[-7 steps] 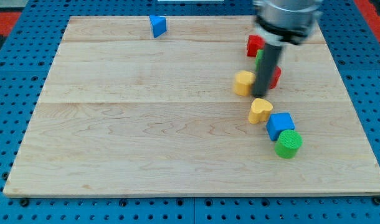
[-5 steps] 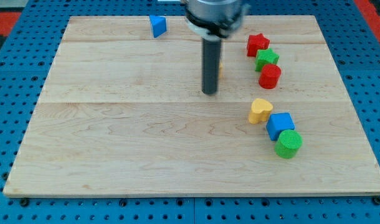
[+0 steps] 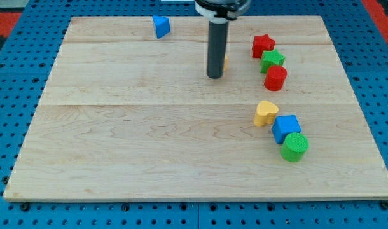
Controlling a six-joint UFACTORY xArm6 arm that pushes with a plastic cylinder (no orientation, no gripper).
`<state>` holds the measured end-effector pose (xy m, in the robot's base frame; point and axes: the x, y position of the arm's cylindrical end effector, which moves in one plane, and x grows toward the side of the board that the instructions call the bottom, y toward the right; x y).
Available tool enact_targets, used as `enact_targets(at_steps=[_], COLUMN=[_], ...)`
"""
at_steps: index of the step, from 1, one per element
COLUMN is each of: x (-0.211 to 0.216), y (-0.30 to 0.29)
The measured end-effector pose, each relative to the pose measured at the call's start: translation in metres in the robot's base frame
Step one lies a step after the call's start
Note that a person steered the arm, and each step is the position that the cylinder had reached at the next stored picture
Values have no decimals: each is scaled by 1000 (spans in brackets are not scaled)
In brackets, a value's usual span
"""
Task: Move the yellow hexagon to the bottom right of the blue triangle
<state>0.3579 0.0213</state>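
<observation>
The blue triangle (image 3: 160,27) sits near the board's top edge, left of centre. The yellow hexagon (image 3: 225,62) is almost wholly hidden behind my rod; only a thin yellow sliver shows at the rod's right side. My tip (image 3: 214,77) rests on the board just below and slightly left of that sliver, well to the lower right of the blue triangle.
A red star (image 3: 263,45), a green star (image 3: 272,60) and a red cylinder (image 3: 275,77) stand in a column at the right. Lower right lie a yellow heart (image 3: 266,112), a blue cube (image 3: 286,127) and a green cylinder (image 3: 294,147).
My tip swept left from beside the red cylinder, then shifted up the board. The yellow hexagon moved left and up with it and is now hidden behind the rod.
</observation>
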Motion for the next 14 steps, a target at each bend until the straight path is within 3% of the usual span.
enact_targets(at_steps=[1, 3, 4, 5, 7, 8, 9, 10, 11, 12, 13, 14], x=[-27, -21, 10, -4, 38, 7, -25, -24, 16, 23, -14, -38], y=[-61, -72, -82, -51, 18, 15, -35, -68, -64, 26, 12, -40])
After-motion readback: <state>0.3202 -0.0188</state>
